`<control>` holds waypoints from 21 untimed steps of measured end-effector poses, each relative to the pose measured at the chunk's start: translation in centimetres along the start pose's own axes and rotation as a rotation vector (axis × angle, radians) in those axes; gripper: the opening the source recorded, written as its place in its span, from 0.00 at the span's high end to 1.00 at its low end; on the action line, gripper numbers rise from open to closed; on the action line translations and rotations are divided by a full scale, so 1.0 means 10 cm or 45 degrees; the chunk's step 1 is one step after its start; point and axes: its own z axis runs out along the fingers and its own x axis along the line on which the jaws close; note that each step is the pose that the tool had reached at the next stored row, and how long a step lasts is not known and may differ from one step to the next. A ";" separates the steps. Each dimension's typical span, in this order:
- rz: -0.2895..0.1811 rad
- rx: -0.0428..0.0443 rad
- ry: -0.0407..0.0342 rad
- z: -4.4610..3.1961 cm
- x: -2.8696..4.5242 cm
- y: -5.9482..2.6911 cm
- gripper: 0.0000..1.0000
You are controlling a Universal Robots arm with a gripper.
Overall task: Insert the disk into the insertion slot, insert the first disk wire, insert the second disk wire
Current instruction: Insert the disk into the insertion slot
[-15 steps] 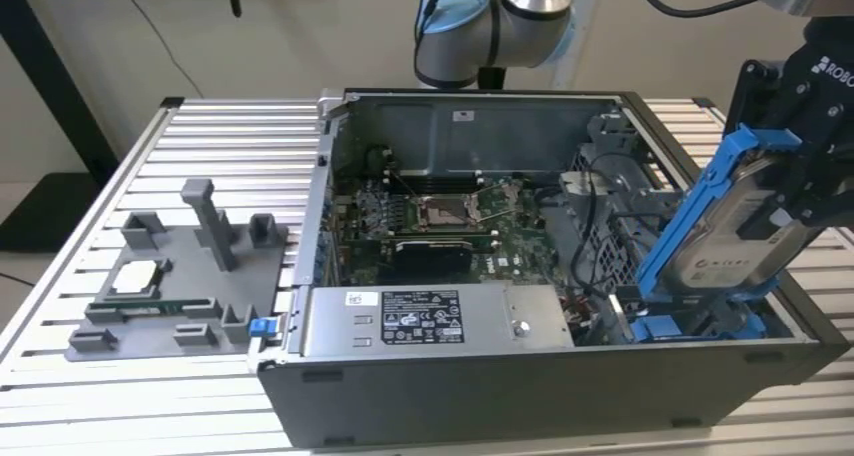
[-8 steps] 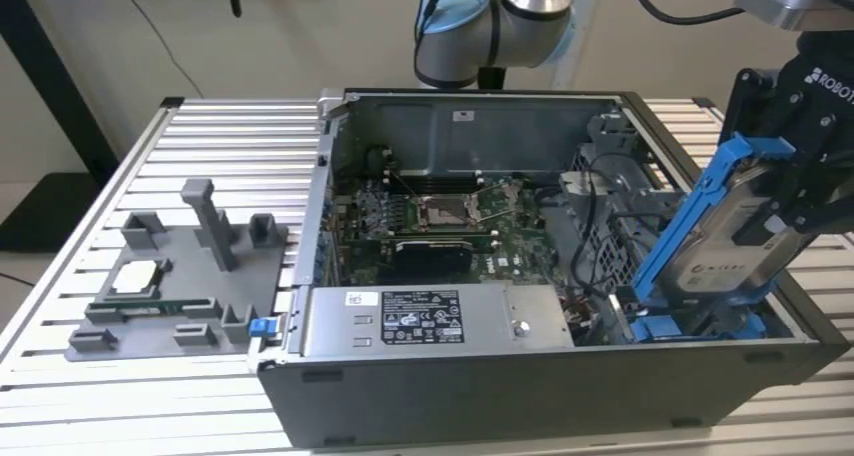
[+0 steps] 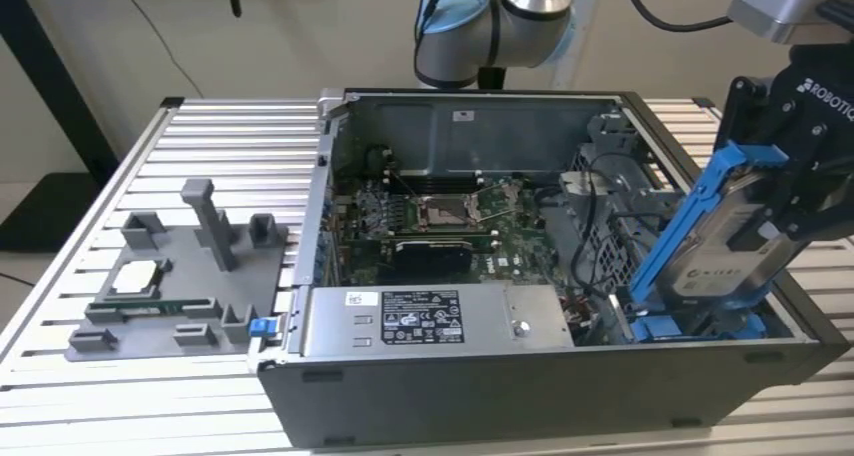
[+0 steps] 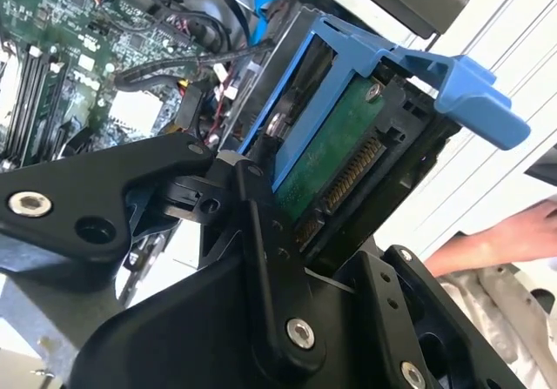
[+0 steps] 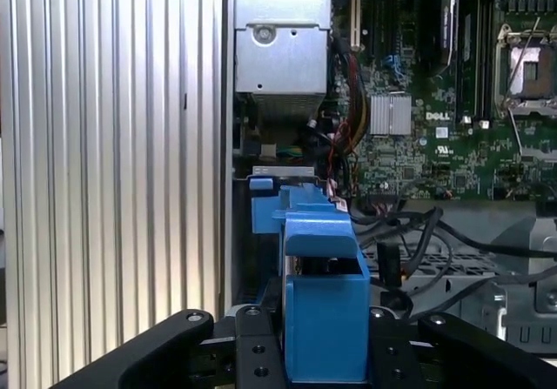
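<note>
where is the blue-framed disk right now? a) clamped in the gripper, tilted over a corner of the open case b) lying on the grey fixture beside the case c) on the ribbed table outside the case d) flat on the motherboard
a: in the exterior view the gripper is shut on the disk, which leans steeply over a corner of the open case.

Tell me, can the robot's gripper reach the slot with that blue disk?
Probably yes: the gripper holds the disk tilted, its lower end right by the insertion slot, nothing visibly between them.
</note>
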 end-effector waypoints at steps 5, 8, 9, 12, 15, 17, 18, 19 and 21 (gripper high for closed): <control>0.000 0.000 0.0001 0.051 0.000 0.028 1.00; 0.000 0.000 0.0000 0.079 0.000 0.027 1.00; 0.000 0.000 0.0001 0.089 -0.001 0.027 1.00; 0.001 0.000 -0.0001 0.114 -0.009 0.027 1.00; 0.001 0.000 -0.0013 0.133 -0.020 0.027 1.00; 0.001 0.000 -0.0022 0.145 -0.028 0.026 1.00; 0.001 0.000 -0.0024 0.155 -0.031 0.026 1.00; 0.001 0.000 -0.0025 0.164 -0.033 0.025 1.00; 0.001 0.000 -0.0022 0.182 -0.033 0.025 1.00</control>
